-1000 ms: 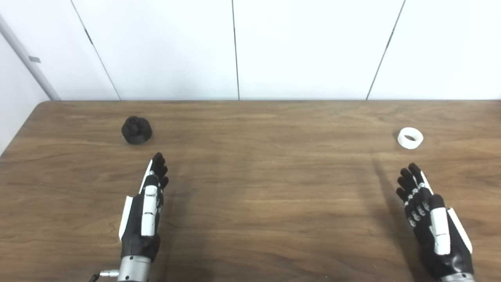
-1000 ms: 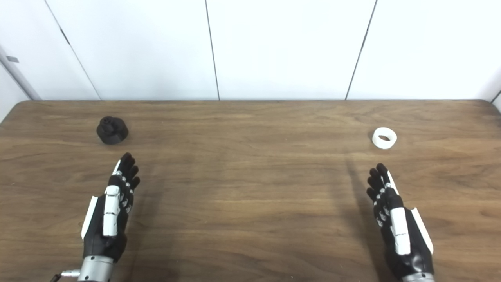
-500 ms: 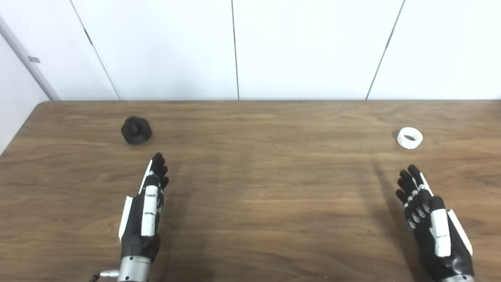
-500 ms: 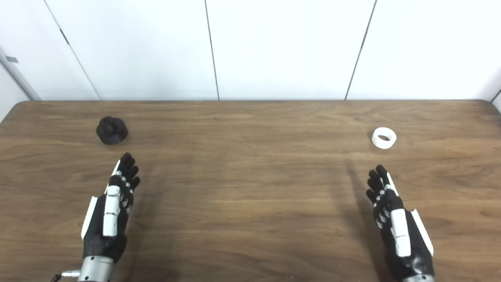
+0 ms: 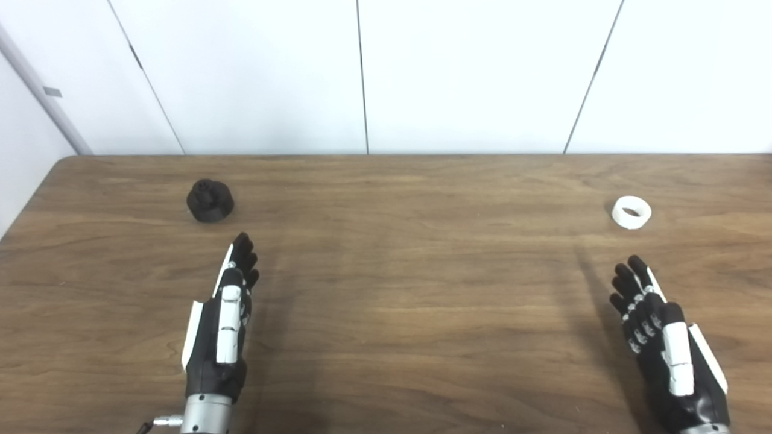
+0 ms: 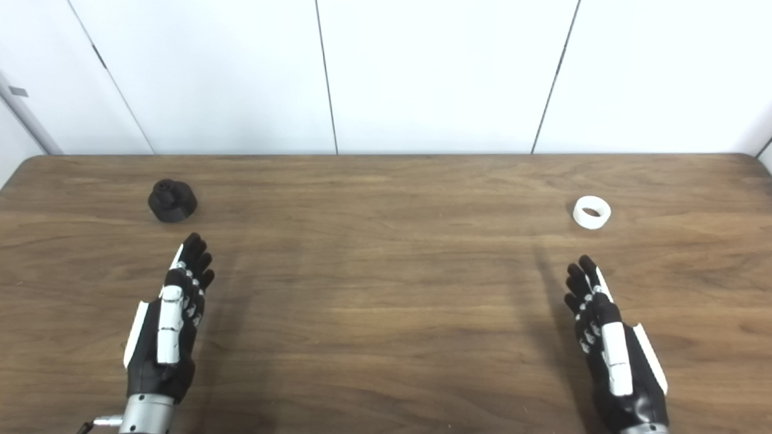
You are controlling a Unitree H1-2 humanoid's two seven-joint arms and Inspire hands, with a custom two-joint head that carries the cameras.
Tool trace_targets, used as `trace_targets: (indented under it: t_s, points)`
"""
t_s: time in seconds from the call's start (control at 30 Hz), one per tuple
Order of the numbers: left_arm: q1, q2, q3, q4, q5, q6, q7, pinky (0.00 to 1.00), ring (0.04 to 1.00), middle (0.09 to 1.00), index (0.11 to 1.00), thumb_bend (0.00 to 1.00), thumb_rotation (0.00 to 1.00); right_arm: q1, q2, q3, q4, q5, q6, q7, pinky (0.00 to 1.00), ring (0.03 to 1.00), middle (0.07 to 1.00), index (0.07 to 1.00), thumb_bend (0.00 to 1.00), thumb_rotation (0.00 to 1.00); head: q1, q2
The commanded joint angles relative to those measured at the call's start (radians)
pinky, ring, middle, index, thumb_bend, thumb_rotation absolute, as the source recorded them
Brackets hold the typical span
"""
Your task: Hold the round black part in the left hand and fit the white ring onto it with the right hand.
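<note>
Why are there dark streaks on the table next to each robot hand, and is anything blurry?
Left eye view: soft shadows stretch away beside the left robot hand and right robot hand on the table. Right eye view: the black part and white ring look slightly soft; no glare.

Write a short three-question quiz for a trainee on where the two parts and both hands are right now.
1. True or false: the left hand is holding the black part.
2. Which thing lies just beyond the right hand? A) black part B) white ring C) nothing
3. Fill in: both parts rest on the wooden ___.

Key
1. False: the black part sits alone on the table, beyond the left hand's fingers.
2. B: the white ring lies apart from the right hand, untouched.
3. Table. Both hands are open and hold nothing.
</note>
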Motion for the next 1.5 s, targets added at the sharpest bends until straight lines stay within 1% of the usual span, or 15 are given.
trace_targets:
  t_s: [0.0, 0.13, 0.2, 0.27, 0.33, 0.43, 0.5, 0.57, 0.67, 0.77, 0.8, 1.0, 1.13, 1.3, 1.47]
  points:
    - [0.127, -0.006, -0.006, -0.025, 0.006, -0.034, 0.005, 1.0, 1.0, 1.0, 1.0, 0.46, 0.99, -0.007, -0.01, -0.007, -0.025, 0.0, -0.041, 0.002, 1.0, 0.994, 0.98, 0.986, 0.58, 1.0, 0.004, 0.0]
    - [0.13, -0.004, -0.013, -0.025, 0.02, -0.035, 0.003, 1.0, 1.0, 1.0, 1.0, 0.46, 1.0, -0.007, -0.017, -0.01, -0.015, 0.007, -0.055, 0.011, 1.0, 1.0, 0.985, 0.995, 0.57, 1.0, 0.036, -0.012]
    - [0.132, -0.008, -0.017, -0.023, 0.029, -0.04, 0.005, 1.0, 1.0, 0.998, 1.0, 0.45, 1.0, -0.005, -0.019, -0.012, -0.008, 0.007, -0.06, 0.014, 1.0, 1.0, 0.987, 0.997, 0.57, 1.0, 0.065, -0.027]
    - [0.135, -0.015, -0.021, -0.019, 0.033, -0.048, 0.008, 1.0, 0.998, 0.998, 1.0, 0.44, 1.0, -0.001, -0.02, -0.014, -0.005, 0.003, -0.051, 0.012, 1.0, 1.0, 0.986, 0.997, 0.58, 1.0, 0.1, -0.047]
    - [0.136, -0.019, -0.025, -0.01, 0.034, -0.063, 0.008, 1.0, 0.998, 1.0, 1.0, 0.43, 1.0, 0.001, -0.02, -0.013, -0.003, -0.001, -0.051, 0.012, 1.0, 1.0, 0.989, 1.0, 0.58, 1.0, 0.119, -0.059]
    - [0.137, -0.022, -0.034, 0.009, 0.038, -0.089, 0.008, 1.0, 1.0, 1.0, 1.0, 0.44, 0.97, 0.002, -0.023, -0.011, 0.013, 0.002, -0.072, 0.022, 1.0, 1.0, 0.996, 1.0, 0.58, 1.0, 0.151, -0.079]
    - [0.138, -0.024, -0.039, 0.016, 0.043, -0.097, 0.011, 1.0, 1.0, 0.998, 1.0, 0.45, 0.95, 0.002, -0.025, -0.01, 0.021, 0.003, -0.08, 0.027, 1.0, 1.0, 0.999, 1.0, 0.6, 1.0, 0.16, -0.084]
    - [0.14, -0.027, -0.045, 0.02, 0.052, -0.101, 0.016, 1.0, 1.0, 0.996, 0.999, 0.47, 0.93, -0.001, -0.025, -0.011, 0.039, 0.01, -0.099, 0.033, 1.0, 1.0, 1.0, 1.0, 0.62, 1.0, 0.183, -0.099]
    - [0.139, -0.03, -0.053, 0.03, 0.065, -0.113, 0.023, 1.0, 1.0, 0.995, 0.998, 0.47, 0.94, -0.006, -0.026, -0.011, 0.06, 0.018, -0.126, 0.039, 1.0, 1.0, 1.0, 1.0, 0.62, 1.0, 0.201, -0.115]
    - [0.135, -0.034, -0.059, 0.051, 0.076, -0.135, 0.032, 1.0, 0.993, 0.991, 0.988, 0.45, 0.94, -0.007, -0.029, -0.011, 0.074, 0.024, -0.131, 0.04, 1.0, 1.0, 1.0, 1.0, 0.6, 1.0, 0.226, -0.139]
    - [0.135, -0.034, -0.061, 0.054, 0.08, -0.138, 0.035, 1.0, 0.99, 0.99, 0.985, 0.45, 0.94, -0.007, -0.029, -0.012, 0.078, 0.024, -0.133, 0.039, 1.0, 1.0, 1.0, 1.0, 0.6, 1.0, 0.226, -0.139]
    - [0.133, -0.034, -0.077, 0.059, 0.081, -0.12, 0.046, 1.0, 0.987, 0.992, 0.977, 0.39, 0.89, -0.02, -0.033, -0.012, 0.126, 0.033, -0.163, 0.051, 1.0, 1.0, 1.0, 1.0, 0.59, 1.0, 0.262, -0.177]
    - [0.129, -0.036, -0.083, 0.063, 0.085, -0.11, 0.055, 1.0, 0.99, 0.988, 0.964, 0.4, 0.84, -0.027, -0.039, -0.01, 0.155, 0.037, -0.181, 0.061, 1.0, 1.0, 1.0, 1.0, 0.58, 1.0, 0.28, -0.197]
    - [0.126, -0.033, -0.088, 0.082, 0.081, -0.128, 0.056, 1.0, 0.991, 0.987, 0.964, 0.41, 0.81, -0.03, -0.04, -0.014, 0.164, 0.052, -0.178, 0.066, 1.0, 1.0, 1.0, 1.0, 0.59, 1.0, 0.293, -0.203]
    - [0.128, -0.031, -0.092, 0.079, 0.081, -0.124, 0.056, 1.0, 0.993, 0.988, 0.966, 0.43, 0.8, -0.029, -0.048, -0.013, 0.161, 0.049, -0.179, 0.068, 1.0, 1.0, 1.0, 1.0, 0.6, 1.0, 0.294, -0.193]
